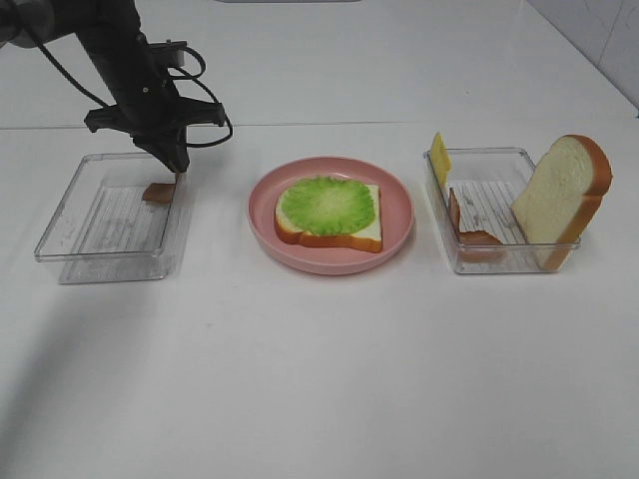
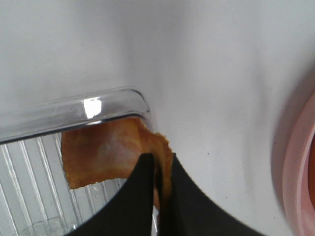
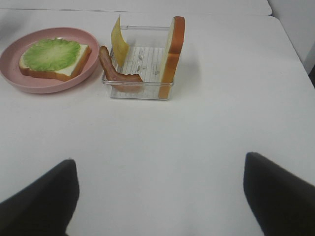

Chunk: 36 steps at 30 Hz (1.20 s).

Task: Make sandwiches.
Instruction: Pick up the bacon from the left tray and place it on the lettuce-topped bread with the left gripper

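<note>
The white table (image 1: 319, 379) carries three things in a row across its far half. The black left arm (image 1: 125, 60) reaches down from the far left corner. Its left gripper (image 1: 178, 163) dips into the far right corner of the left tray (image 1: 60, 249). In the left wrist view the two dark fingers (image 2: 142, 196) are pressed nearly together on one end of the left bacon (image 2: 103, 152). That end is drawn up by the tray's rounded rim (image 2: 74, 110), and the rest of the strip lies on the ribbed floor. The tray wall stands close against the fingers on that side.

The right gripper (image 3: 160, 162) is spread wide over bare table near the front edge, with nothing between its fingers.

The left tray sits toward the left edge, and the right tray (image 1: 499, 267) toward the right edge. The pink plate (image 1: 399, 215) lies between them, apart from both.

The upright bread (image 1: 561, 195) leans on the right tray's right wall. The flat bread (image 1: 329, 239) lies on the plate, with the lettuce (image 1: 327, 205) spread over it. The cheese (image 1: 439, 158) stands at the right tray's far left corner and pokes above the rim. The right bacon (image 1: 469, 232) curls along that tray's left wall down to the front corner.
</note>
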Each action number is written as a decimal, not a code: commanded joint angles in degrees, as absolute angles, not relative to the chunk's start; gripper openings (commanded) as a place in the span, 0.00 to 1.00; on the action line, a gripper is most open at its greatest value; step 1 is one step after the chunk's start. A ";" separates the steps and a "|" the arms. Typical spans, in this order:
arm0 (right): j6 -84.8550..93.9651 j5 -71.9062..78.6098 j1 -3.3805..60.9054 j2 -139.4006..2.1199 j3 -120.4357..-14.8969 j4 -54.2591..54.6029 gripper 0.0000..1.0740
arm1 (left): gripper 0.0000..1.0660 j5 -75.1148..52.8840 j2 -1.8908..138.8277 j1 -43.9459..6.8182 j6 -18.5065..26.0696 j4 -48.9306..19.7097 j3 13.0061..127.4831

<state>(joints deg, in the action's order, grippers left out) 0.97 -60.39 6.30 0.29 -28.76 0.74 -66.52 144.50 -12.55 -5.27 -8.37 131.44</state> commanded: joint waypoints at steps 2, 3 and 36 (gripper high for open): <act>0.97 -60.22 6.42 1.43 -28.71 0.40 0.77 | 0.04 -66.41 143.12 -13.18 -4.47 -11.57 131.84; 0.97 -60.22 6.42 1.43 -28.71 0.40 0.77 | 0.04 -66.41 143.12 -13.18 -4.47 -11.57 131.84; 0.97 -60.22 6.42 1.43 -28.71 0.40 0.77 | 0.00 -68.18 140.60 -13.46 -4.01 -13.29 131.89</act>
<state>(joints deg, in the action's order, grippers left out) 0.97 -60.39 6.30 0.29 -28.76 0.74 -67.67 141.69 -13.12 -4.35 -12.32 131.72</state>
